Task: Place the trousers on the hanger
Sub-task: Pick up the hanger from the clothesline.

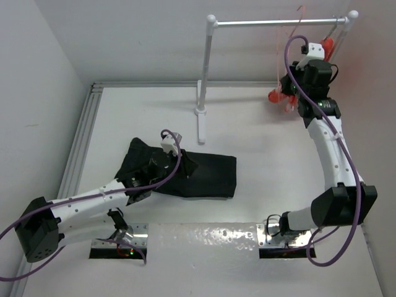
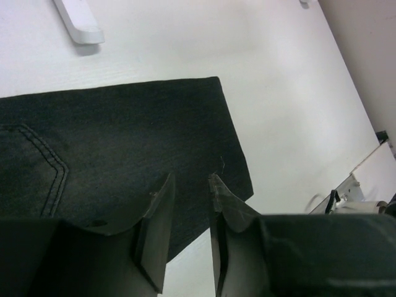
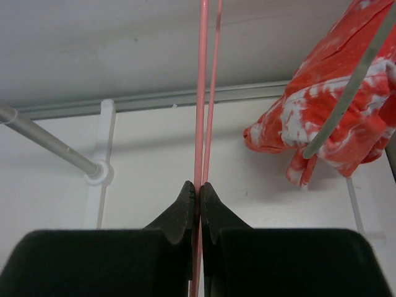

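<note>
The black trousers [image 1: 207, 176] lie folded flat on the white table; in the left wrist view [image 2: 124, 136] a stitched pocket seam shows at the left. My left gripper [image 1: 187, 166] hovers over their near right part, open and empty [image 2: 189, 185]. The thin pale-pink wire hanger [image 1: 294, 31] hangs by the rail at the back right. My right gripper [image 1: 288, 83] is raised there and is shut on the hanger's wire [image 3: 202, 93], with the jaws [image 3: 198, 189] pinched together around it.
A white clothes rack stands at the back: its rail [image 1: 278, 23], left post [image 1: 208, 68] and foot [image 2: 77, 21]. A bunched orange-red cloth with white marks [image 3: 334, 117] hangs next to my right gripper [image 1: 277, 97]. Walls close in at the left and back.
</note>
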